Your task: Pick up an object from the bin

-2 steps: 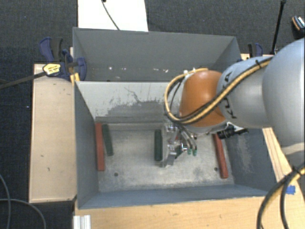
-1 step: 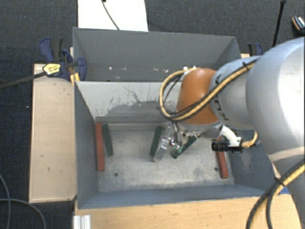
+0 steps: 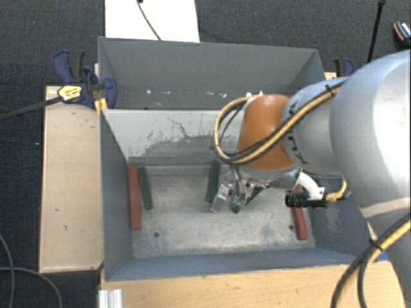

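Dark green bar (image 3: 213,183), lying about the middle of the bin (image 3: 117,191) floor, is the thing nearest the tool (image 3: 239,196), so I take it to be the one being picked. The tool is low over the floor, just beside the bar on the view's right. A small grey piece (image 3: 221,202) sits between them at the bar's near end. Whether the tool is wide, narrow or already closed on something I cannot tell, as the orange wrist cover (image 3: 262,133) and the cables hide much of it.

By my judgement the task is at the approach or grasp stage: nothing appears to be lifted, and the dark green bar looks to be resting on the floor. A secure grip and the lift out of the bin are left to do.

The bar's long axis runs from the far wall toward the near wall. Its near end leans slightly to the view's left.

A red-brown bar (image 3: 133,201) and a second green bar (image 3: 146,188) lie side by side, well apart at the left wall. A red bar (image 3: 299,223) lies by the right wall.
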You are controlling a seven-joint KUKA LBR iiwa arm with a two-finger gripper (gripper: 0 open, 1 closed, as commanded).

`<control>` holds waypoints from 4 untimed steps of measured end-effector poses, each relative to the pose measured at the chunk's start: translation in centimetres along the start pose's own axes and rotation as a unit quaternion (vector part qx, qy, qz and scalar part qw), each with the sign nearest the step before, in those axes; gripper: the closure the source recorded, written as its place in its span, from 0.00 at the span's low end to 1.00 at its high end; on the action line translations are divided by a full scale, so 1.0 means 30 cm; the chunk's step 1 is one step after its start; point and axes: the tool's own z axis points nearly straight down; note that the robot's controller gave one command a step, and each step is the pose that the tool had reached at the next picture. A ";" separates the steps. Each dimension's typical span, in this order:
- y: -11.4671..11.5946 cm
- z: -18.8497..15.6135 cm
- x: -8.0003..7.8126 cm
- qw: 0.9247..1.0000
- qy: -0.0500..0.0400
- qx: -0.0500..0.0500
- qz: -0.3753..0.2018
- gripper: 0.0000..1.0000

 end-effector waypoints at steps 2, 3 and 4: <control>-0.164 -0.230 0.075 1.000 -0.007 -0.002 -0.003 1.00; -0.153 -0.243 0.073 1.000 -0.010 -0.005 -0.004 0.00; -0.183 0.000 -0.124 0.999 -0.011 -0.004 0.031 0.00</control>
